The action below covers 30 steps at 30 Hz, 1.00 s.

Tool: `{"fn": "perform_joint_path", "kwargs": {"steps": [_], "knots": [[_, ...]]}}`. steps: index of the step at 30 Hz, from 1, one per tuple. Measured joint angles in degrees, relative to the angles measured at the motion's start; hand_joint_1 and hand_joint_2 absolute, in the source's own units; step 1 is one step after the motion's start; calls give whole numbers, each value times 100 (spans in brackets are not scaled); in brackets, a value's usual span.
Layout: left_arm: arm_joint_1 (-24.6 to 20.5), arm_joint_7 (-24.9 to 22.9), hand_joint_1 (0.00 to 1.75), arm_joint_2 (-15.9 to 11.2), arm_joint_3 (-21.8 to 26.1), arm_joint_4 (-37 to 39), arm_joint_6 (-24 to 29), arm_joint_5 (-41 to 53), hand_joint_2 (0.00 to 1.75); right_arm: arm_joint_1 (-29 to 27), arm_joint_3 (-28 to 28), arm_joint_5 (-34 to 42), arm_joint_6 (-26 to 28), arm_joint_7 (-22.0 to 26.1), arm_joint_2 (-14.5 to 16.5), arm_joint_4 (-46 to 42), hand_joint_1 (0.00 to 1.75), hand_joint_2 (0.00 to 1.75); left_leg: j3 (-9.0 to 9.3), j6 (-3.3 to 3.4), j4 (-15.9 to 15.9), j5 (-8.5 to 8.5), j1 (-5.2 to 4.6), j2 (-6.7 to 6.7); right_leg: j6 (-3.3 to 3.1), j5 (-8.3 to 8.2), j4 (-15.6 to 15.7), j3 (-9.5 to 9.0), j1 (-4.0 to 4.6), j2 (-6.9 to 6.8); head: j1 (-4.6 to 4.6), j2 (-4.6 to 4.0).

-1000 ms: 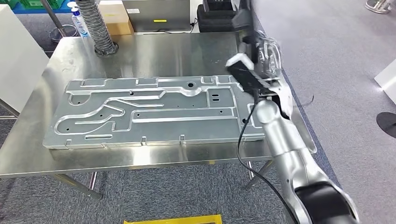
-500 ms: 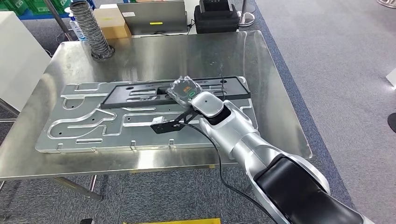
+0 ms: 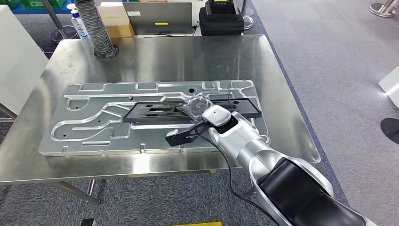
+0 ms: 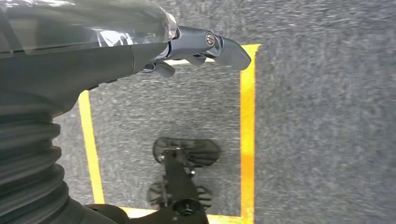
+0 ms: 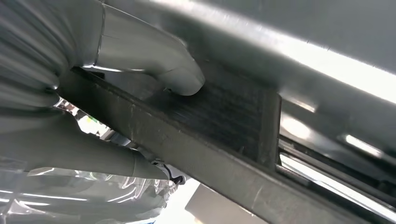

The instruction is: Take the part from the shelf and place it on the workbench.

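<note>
A long flat black part (image 3: pixel 150 112) lies lengthwise over the big machined aluminium plate (image 3: pixel 94 108) on the steel workbench (image 3: pixel 188 56). My right hand (image 3: pixel 197 106), wrapped in clear plastic, grips the part near its middle, and the silver arm reaches in from the lower right. In the right wrist view the grey thumb (image 5: pixel 177 74) presses on the part (image 5: pixel 233 154), with the other fingers under its edge. I cannot tell whether the part rests on the plate or hangs just above it. My left hand (image 4: pixel 205 44) hangs over the floor, fingers stretched out and holding nothing.
At the workbench's far edge stand a corrugated hose (image 3: pixel 96 28), a cardboard box (image 3: pixel 113 19), a bottle (image 3: pixel 80 21), a laptop (image 3: pixel 157 16) and a black case (image 3: pixel 221 21). A white cabinet (image 3: pixel 14 56) is at the left. Yellow tape (image 4: pixel 247 130) marks the carpet.
My right arm has swung the black part down from its raised spot at the table's right and across the plate. In the last half second it came nearer, toward the plate's middle.
</note>
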<state>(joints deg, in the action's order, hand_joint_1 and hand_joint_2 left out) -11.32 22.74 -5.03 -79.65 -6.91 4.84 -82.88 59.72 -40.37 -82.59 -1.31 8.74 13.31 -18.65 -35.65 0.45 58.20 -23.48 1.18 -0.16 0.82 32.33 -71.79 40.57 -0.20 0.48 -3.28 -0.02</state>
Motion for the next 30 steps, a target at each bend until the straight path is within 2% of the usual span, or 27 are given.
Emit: {"fn": "perform_joint_path", "kwargs": {"steps": [1, 2, 3, 5, 7, 10, 12, 14, 15, 16, 17, 18, 20, 22, 23, 25, 27, 28, 30], "knots": [[-3, 45, 0, 2, -3, 0, -1, 0, 175, -55, -2, 16, 106, 25, -32, 14, 175, 175, 5, 8, 1, -4, -4, -1, 2, 52, -262, 152, -1, -2, 0, 0], [-3, 84, 0, 4, -10, 0, -1, 0, 175, -100, -2, 35, 212, 51, -62, 23, 175, 175, 14, 14, 3, -10, -7, -4, -5, -4, -322, 206, -1, -4, 0, 0], [-4, 113, 0, 7, -18, 0, -1, 0, 175, -128, -2, 50, 295, 73, -86, 31, 175, 175, 28, 15, 4, -15, -12, -7, -22, -161, -148, 141, 0, -6, 0, 0], [-11, 158, 0, 15, -34, 0, -1, 0, 175, -143, -2, 65, 424, 115, -118, 46, 87, 87, 58, 5, 7, -28, -28, -15, -82, -559, 634, -217, 13, -10, 0, 0], [-20, 207, 0, 25, -42, 0, 7, 0, 175, -163, -2, 80, 580, 174, -132, 55, 0, 0, 65, -32, 14, -41, -52, -23, -130, -749, 1201, -478, 38, -18, 0, 0], [-21, 259, 0, 28, -46, 0, 72, 0, 175, -290, -2, 133, 919, 299, -160, 63, 0, 0, 66, -122, -1, -45, -56, -23, -183, -781, 1337, -529, 43, -19, 0, 0], [-19, 273, 0, 29, -68, 0, 162, 0, 87, -363, -2, 169, 1117, 349, -174, 69, 0, 0, 4, -179, 158, -169, -48, -17, -240, -819, 1397, -556, 11, -21, 0, 0], [-17, 301, 0, 27, -100, 0, 243, 0, 0, -416, 0, 198, 1303, 386, -171, 71, 0, 0, -254, -225, 750, -504, -36, -14, -275, -835, 1425, -570, -1, -23, 0, 0], [-14, 317, 0, 26, -111, 0, 267, 0, 0, -449, 2, 213, 1399, 405, -170, 72, 0, 0, -435, -244, 1143, -680, -31, -14, -283, -833, 1424, -570, 0, -23, 0, 0], [-7, 330, 0, 25, -118, 0, 279, 0, 0, -488, 4, 229, 1506, 427, -169, 72, 0, 0, -583, -261, 1448, -776, -25, -14, -284, -831, 1422, -570, 1, -23, 0, 0], [1, 336, 0, 25, -122, 0, 286, 0, 0, -525, 8, 245, 1628, 450, -165, 70, 0, 0, -651, -275, 1574, -766, -17, -13, -283, -827, 1418, -571, 0, -23, 0, 0], [6, 339, 0, 24, -124, 0, 291, 0, 0, -552, 15, 262, 1770, 482, -158, 60, 0, 0, -606, -283, 1463, -643, -7, -12, -277, -820, 1409, -571, -2, -21, 0, 0], [4, 342, 0, 22, -125, 0, 297, 0, 0, -572, 52, 332, 2132, 584, -138, 6, 0, 0, -271, -283, 737, -260, 14, -6, -244, -792, 1373, -572, -11, -16, 0, 0], [-1, 346, 0, 22, -125, 0, 299, 0, 0, -557, 114, 431, 2461, 702, -115, -72, 0, 0, 16, -236, 143, -75, -1, -8, -187, -764, 1328, -553, 2, -7, 0, 0], [1, 347, 0, 23, -125, 0, 298, 0, 0, -551, 144, 483, 2568, 760, -104, -106, 0, 0, 64, -203, 40, -75, -12, -13, -159, -760, 1319, -545, 10, -5, 0, 0], [8, 347, 0, 25, -125, 0, 297, 0, 0, -555, 209, 630, 2718, 921, -91, -185, 0, 0, 66, -129, 27, -67, -18, -27, -105, -762, 1324, -540, 17, -5, 0, 0], [6, 343, 0, 26, -125, 0, 295, 0, 0, -567, 318, 904, 2917, 1192, -89, -344, 0, 0, 74, -60, -2, -45, -4, -27, -44, -650, 1185, -485, 6, -12, 0, 0], [3, 340, 0, 27, -125, 0, 295, 0, 0, -575, 390, 1092, 3051, 1363, -91, -463, 0, 0, 79, -28, -15, -36, 3, -22, -18, -508, 953, -381, -2, -15, 0, 0], [2, 329, 0, 27, -123, 0, 295, 0, 0, -629, 554, 1501, 3330, 1694, -113, -781, 0, 0, 79, 9, -17, -36, -2, -12, 9, -141, 195, -29, -10, -20, 0, 0]]}}
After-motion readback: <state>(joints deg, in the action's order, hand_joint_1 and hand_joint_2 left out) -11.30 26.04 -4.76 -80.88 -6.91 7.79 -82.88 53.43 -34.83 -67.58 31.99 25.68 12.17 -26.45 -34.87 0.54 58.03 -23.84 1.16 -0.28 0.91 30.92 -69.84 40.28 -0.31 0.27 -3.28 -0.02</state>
